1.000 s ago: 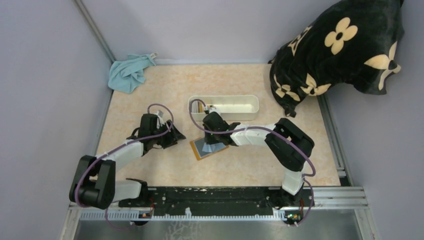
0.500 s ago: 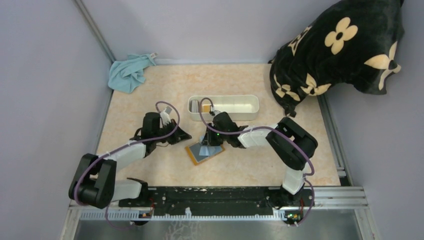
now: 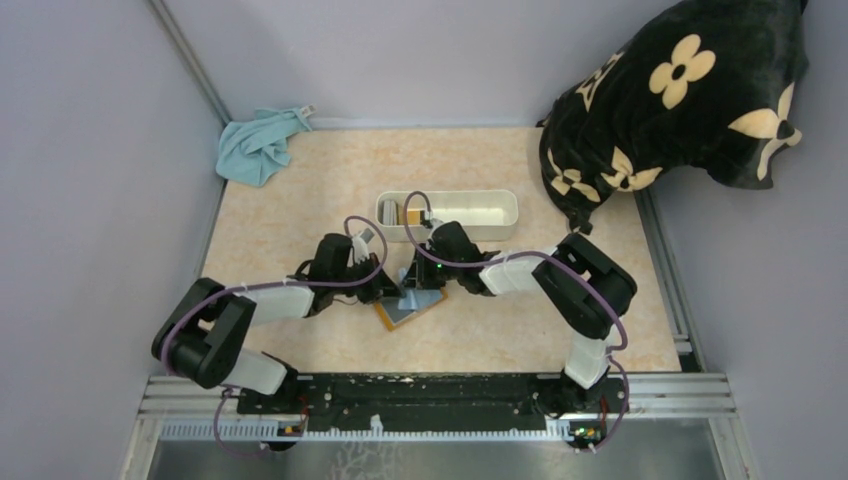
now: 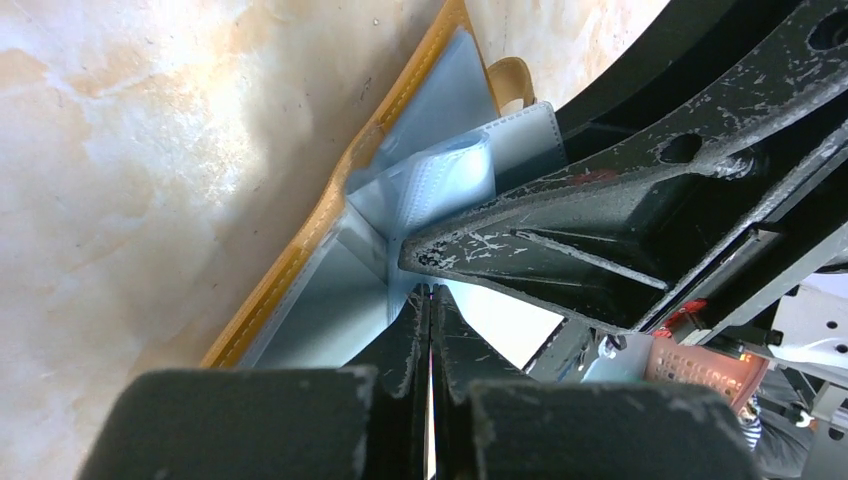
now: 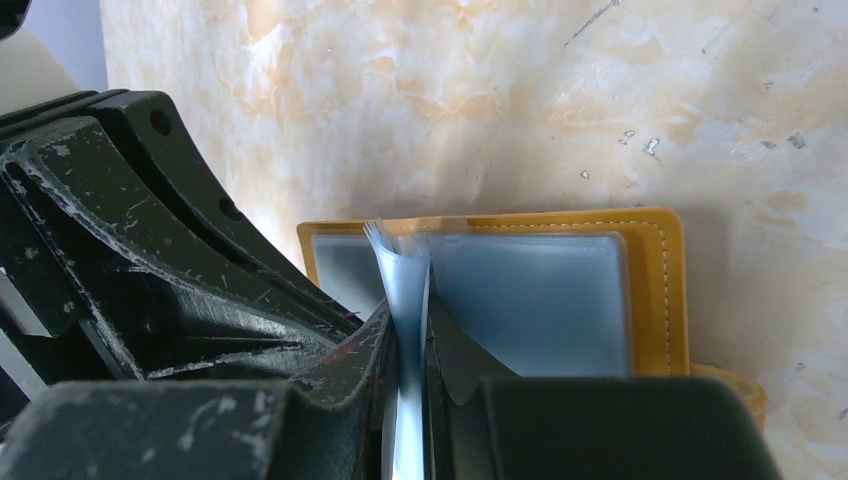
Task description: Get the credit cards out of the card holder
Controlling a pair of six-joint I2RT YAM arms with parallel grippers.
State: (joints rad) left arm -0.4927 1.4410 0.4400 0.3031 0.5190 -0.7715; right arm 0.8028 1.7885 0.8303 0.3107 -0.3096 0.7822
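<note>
— Where is the card holder (image 3: 408, 312) lying?
— It is lying open at the middle of the desk (image 3: 300, 190), clear inner face up. Its long axis is running from lower left to upper right of the top view.

— Is anything coming out of it?
— A pale blue-grey leaf (image 5: 400, 265) is standing up on edge from its inside. I cannot tell whether that is a card or a plastic sleeve.

— What is holding it?
— The right claw (image 5: 410, 325) is pinching it between both fingers. The left claw (image 4: 430, 300) is clenched tight on nothing, its tips pointing at the holder's open face, just beside the right claw.

— And around them?
— A white tray (image 3: 500, 215) is sitting just above the holder in the top view, apart from it, with small things at its left end that are too small to tell. A light blue cloth (image 3: 258, 145) is lying crumpled at the desk's upper left corner, and a black cushion (image 3: 680, 90) with cream flowers is leaning in at the upper right. Lilac walls (image 3: 90, 150) are closing in the pale marbled desk.
</note>
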